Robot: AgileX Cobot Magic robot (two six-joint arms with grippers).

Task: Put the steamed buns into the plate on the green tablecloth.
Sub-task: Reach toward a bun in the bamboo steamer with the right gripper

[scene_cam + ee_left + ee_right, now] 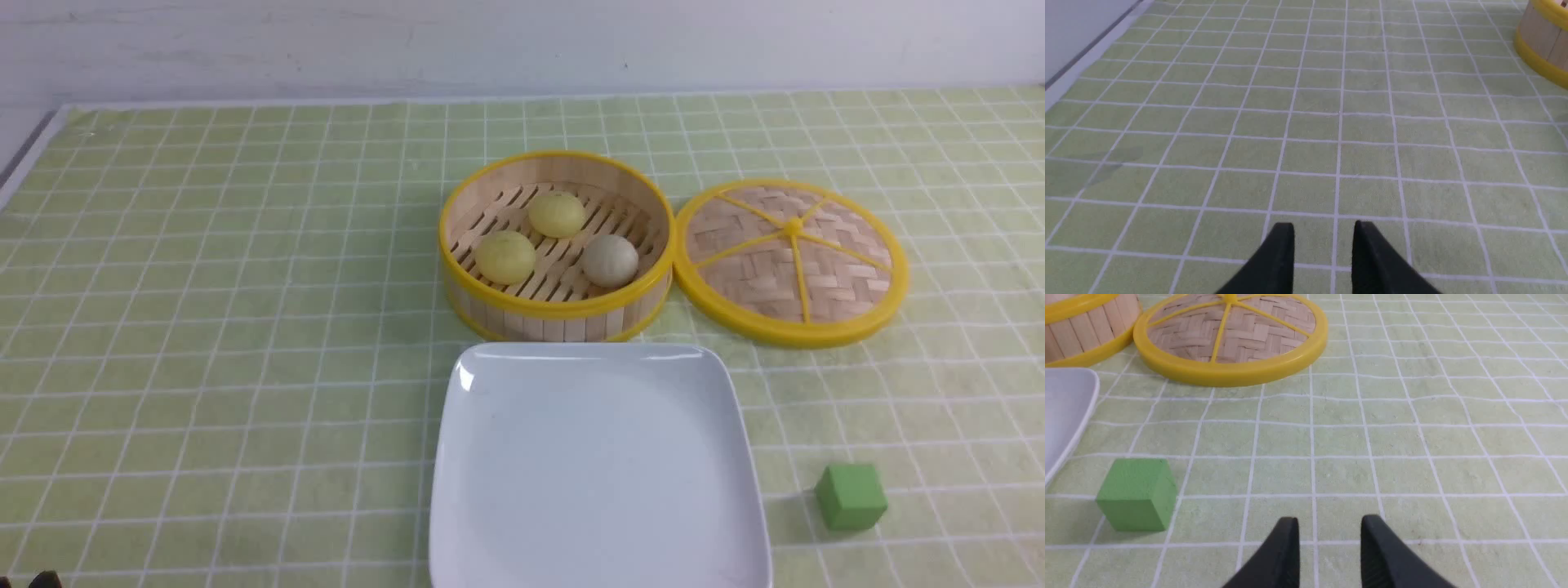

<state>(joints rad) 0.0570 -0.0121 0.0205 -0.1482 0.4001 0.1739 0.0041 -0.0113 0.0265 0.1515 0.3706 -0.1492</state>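
1. Left claw (1323, 223): it hangs over bare cloth (204, 327) near the worktop's (1081, 64) near-left corner. The fingers are spread with a clear gap, and nothing is held.

2. Right claw (1329, 517): it hangs over the cloth near the near-right corner. The fingers are spread, and nothing is held.

3. Plate (596, 465): it lies flat on the cloth at the middle of the near edge. Its near rim is cut off by the front view. No bun lies on it.

4. Cube (851, 496): green, it rests on the cloth just beside the plate, on the side toward the right edge. It does not touch the plate.

5. Steamer (563, 314): round, with a yellow rim, it stands uncovered at the worktop's centre, just beyond the plate's far rim.

6. Buns: all three sit on the steamer's slatted floor, apart from one another.
   - Near yellow bun (505, 256): on the side toward the left edge.
   - Grey bun (610, 260): on the side toward the right edge.
   - Far yellow bun (556, 214): behind and between the other two.

7. Lid (790, 261): woven, with a yellow rim, it lies flat on the cloth close against the steamer on the side toward the right edge.
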